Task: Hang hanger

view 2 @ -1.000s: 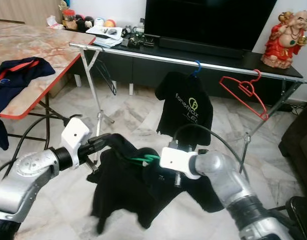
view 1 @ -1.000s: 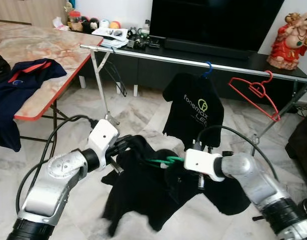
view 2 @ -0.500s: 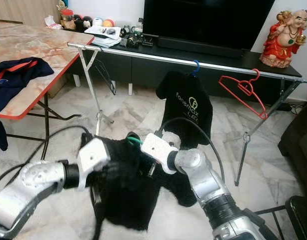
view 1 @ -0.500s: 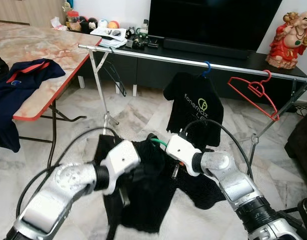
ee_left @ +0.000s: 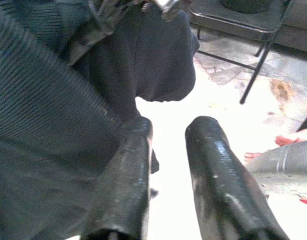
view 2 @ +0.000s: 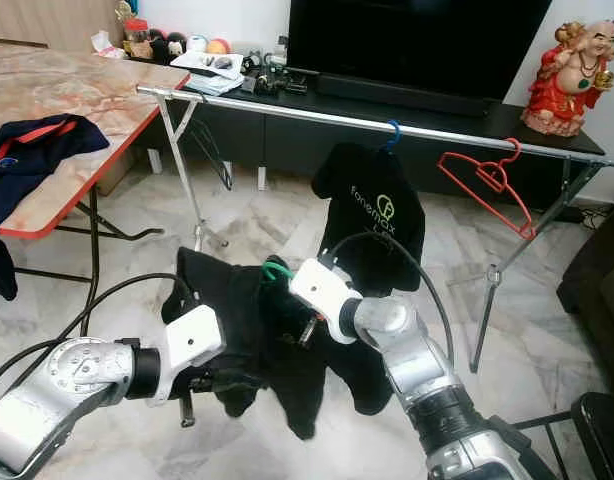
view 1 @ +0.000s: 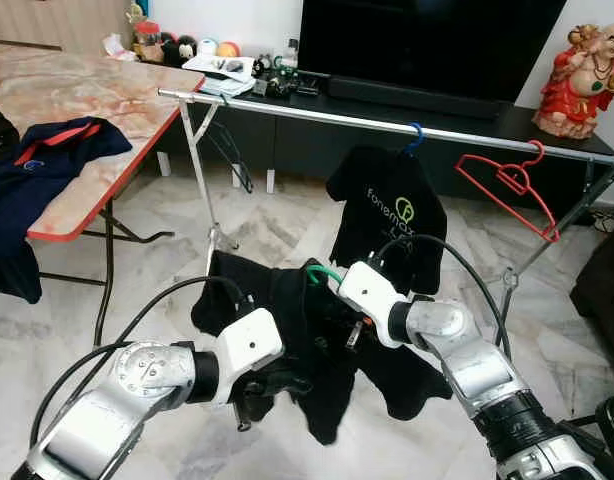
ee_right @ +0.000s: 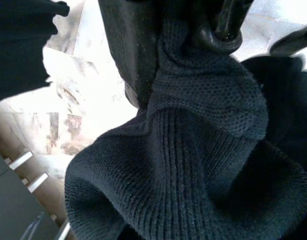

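Right gripper (ee_right: 183, 45) clamped on black shirt (view 1: 287, 310), left gripper (ee_left: 166, 170) parted at its hem, below rail (view 1: 387, 125).

Rail (view 1: 387, 125) across rear — shirt (view 1: 389, 215) hanging mid-rail, spare hanger (view 1: 509, 185) right — table (view 1: 97, 110) left.

Silver clothes rail (view 1: 387, 127) carries black printed T-shirt (view 1: 392, 215) mid-span, empty red hanger (view 1: 507, 188) right; navy shirt (view 1: 42, 160) drapes marble-top table (view 1: 107, 95) far left.

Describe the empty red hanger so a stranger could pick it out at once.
Find the silver rail in front of the TV stand. Near its right end, past the black shirt on a blue hook, hangs the red hanger: tilted, and the only red one on it, with nothing on it.
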Motion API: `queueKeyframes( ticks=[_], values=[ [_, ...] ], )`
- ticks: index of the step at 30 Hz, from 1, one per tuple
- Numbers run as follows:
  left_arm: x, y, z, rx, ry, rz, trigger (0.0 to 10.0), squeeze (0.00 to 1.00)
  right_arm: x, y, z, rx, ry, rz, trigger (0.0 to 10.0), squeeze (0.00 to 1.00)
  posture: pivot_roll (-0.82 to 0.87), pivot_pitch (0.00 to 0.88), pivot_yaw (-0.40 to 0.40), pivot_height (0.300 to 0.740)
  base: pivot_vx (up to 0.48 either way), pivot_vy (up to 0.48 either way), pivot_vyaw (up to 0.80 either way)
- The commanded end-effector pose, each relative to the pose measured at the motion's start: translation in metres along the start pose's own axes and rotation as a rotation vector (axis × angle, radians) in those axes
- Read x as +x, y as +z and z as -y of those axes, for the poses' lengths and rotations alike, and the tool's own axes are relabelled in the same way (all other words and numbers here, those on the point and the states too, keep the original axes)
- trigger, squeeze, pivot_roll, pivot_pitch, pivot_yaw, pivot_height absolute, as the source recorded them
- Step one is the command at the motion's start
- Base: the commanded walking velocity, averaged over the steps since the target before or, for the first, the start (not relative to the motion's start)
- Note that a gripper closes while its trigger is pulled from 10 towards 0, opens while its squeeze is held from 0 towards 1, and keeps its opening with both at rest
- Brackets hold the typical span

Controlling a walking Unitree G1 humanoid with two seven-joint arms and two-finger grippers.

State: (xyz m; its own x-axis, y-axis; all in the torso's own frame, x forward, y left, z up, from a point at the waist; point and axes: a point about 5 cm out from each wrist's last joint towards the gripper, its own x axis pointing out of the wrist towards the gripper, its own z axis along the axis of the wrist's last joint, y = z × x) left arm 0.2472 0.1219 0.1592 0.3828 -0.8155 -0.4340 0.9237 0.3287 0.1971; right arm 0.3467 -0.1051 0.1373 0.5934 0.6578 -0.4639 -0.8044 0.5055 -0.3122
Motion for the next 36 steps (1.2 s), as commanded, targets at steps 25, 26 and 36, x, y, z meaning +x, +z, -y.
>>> queueKeyframes(
  ticks=[25, 26, 36],
  values=[
    [-0.049, -0.001, -0.024, -0.025, 0.116, 0.012, 10.0, 1.0, -0.033, -0.005, 0.003, -0.325, 0.381, 0.089, 0.0, 0.0, 0.14, 0.035, -0.111, 0.74, 0.0, 0.0, 0.0],
    [-0.047, -0.006, -0.022, -0.025, 0.101, -0.014, 10.0, 1.0, -0.033, -0.004, 0.002, -0.33, 0.398, 0.095, 0.0, 0.0, 0.14, 0.036, -0.113, 0.74, 0.0, 0.0, 0.0],
    [-0.038, -0.01, -0.025, -0.02, 0.086, -0.022, 10.0, 1.0, -0.035, -0.006, -0.007, -0.369, 0.485, 0.102, 0.0, 0.0, 0.13, 0.042, -0.114, 0.74, 0.0, 0.0, 0.0]
  ],
)
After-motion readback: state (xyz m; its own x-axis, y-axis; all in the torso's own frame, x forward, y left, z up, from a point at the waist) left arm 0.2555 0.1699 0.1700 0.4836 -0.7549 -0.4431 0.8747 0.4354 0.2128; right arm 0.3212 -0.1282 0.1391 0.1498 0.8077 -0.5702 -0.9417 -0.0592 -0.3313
